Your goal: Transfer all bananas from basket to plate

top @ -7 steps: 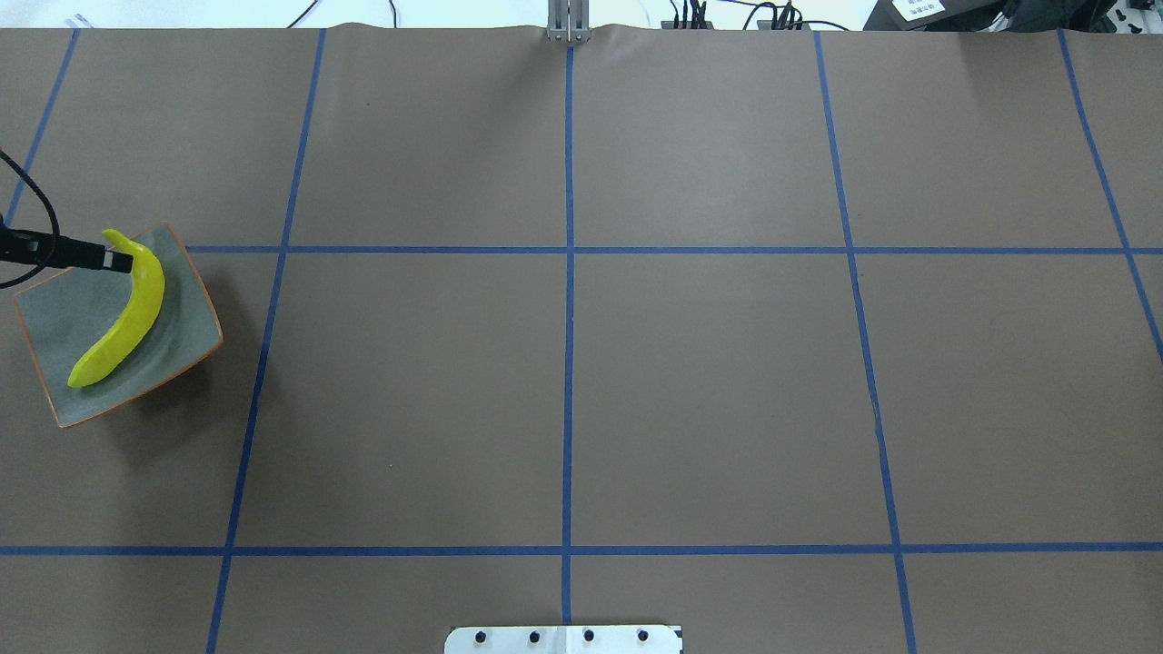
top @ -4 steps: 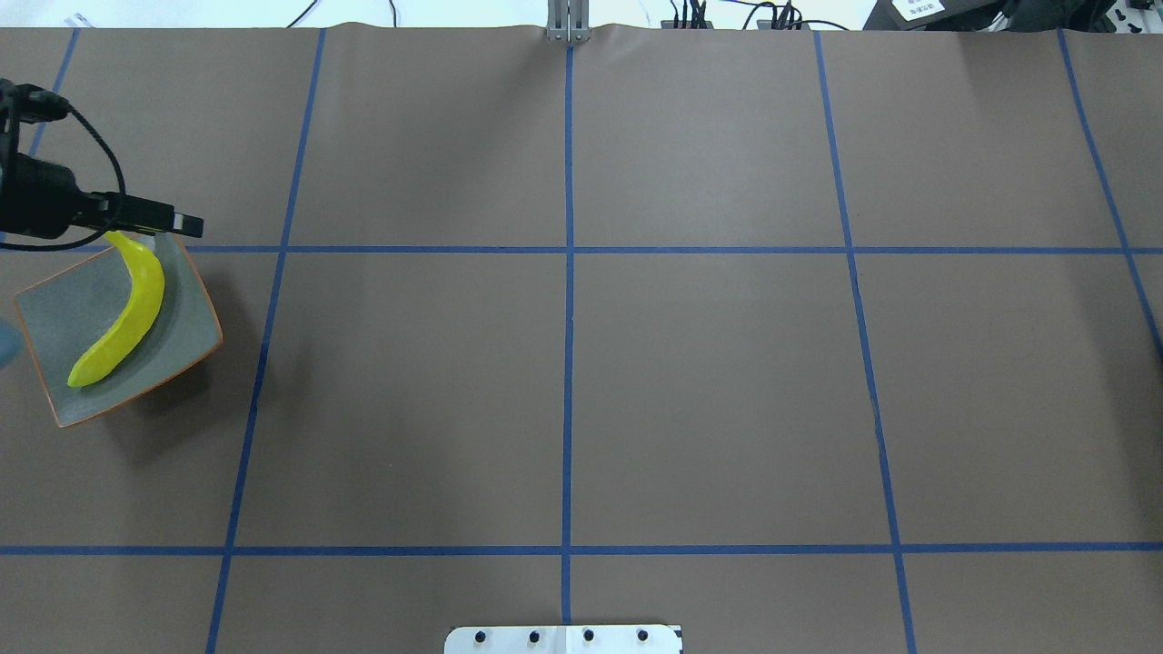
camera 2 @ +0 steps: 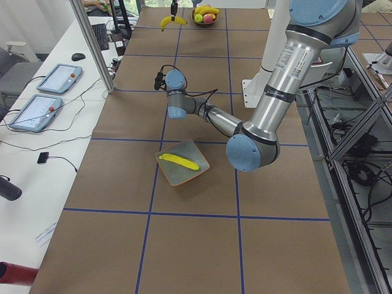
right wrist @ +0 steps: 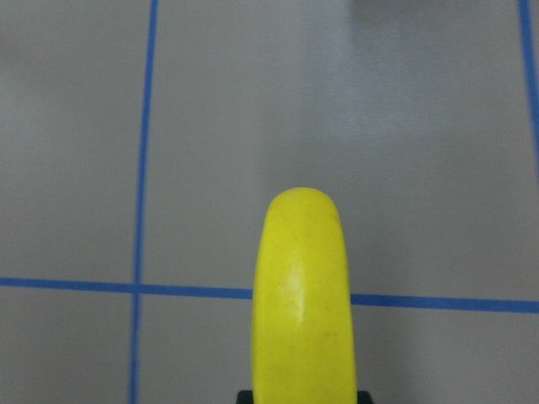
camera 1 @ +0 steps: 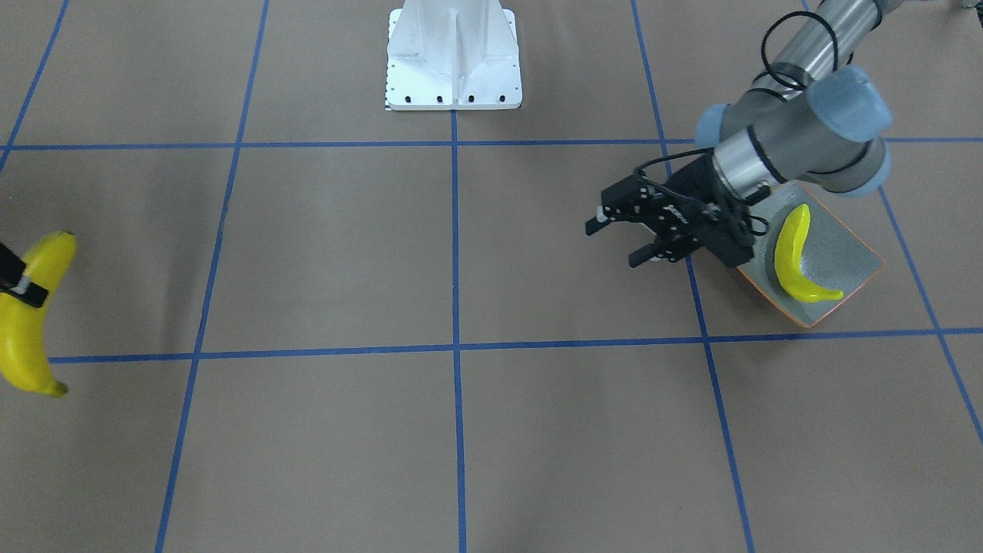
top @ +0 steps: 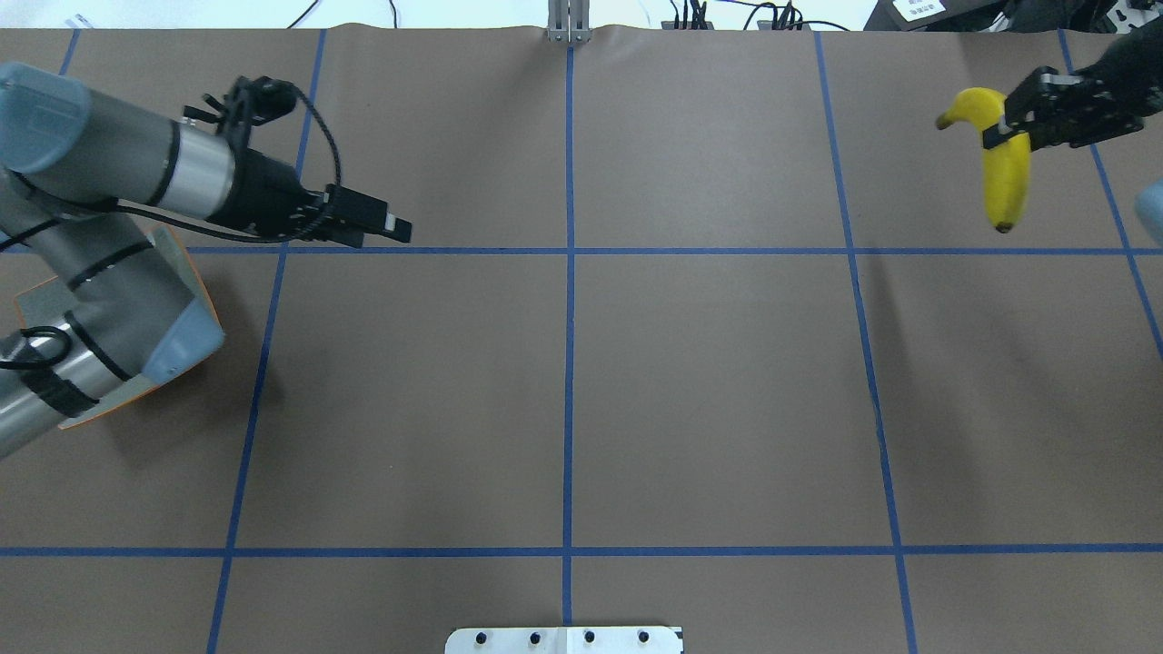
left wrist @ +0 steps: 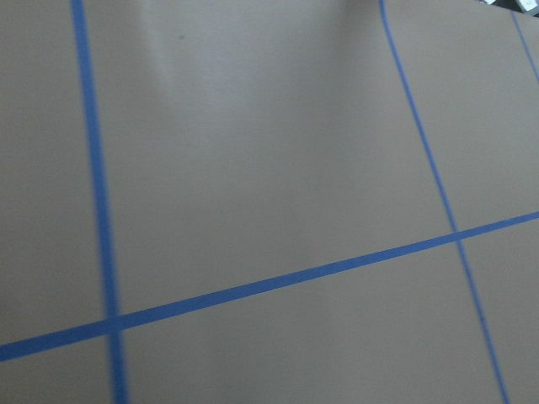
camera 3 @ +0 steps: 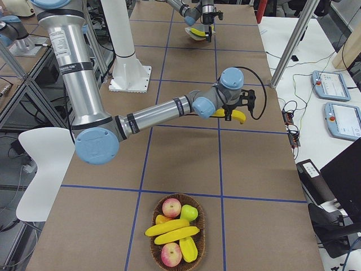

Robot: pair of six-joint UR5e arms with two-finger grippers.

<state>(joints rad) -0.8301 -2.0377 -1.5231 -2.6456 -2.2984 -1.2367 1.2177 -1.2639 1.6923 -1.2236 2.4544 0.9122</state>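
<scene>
One yellow banana (camera 1: 791,257) lies on the grey-green plate (camera 1: 845,253) with the orange rim, on the robot's left side of the table. My left gripper (camera 1: 617,242) is open and empty and hovers just beside the plate, toward the table's middle; it also shows in the overhead view (top: 392,225). My left arm hides most of the plate there. My right gripper (top: 1007,127) is shut on a second banana (top: 1007,177) and holds it in the air at the far right. The basket (camera 3: 153,244) holds more bananas (camera 3: 169,228).
The basket also holds apples (camera 3: 171,207) and other fruit, and stands at the table's end on the robot's right. The white robot base (camera 1: 453,57) stands at the table's near-robot edge. Blue tape lines cross the brown table cover (top: 709,391).
My left arm has swung from over the plate toward the table's middle and now covers the plate in the overhead view. My right gripper has come into view at the far right, holding a banana.
</scene>
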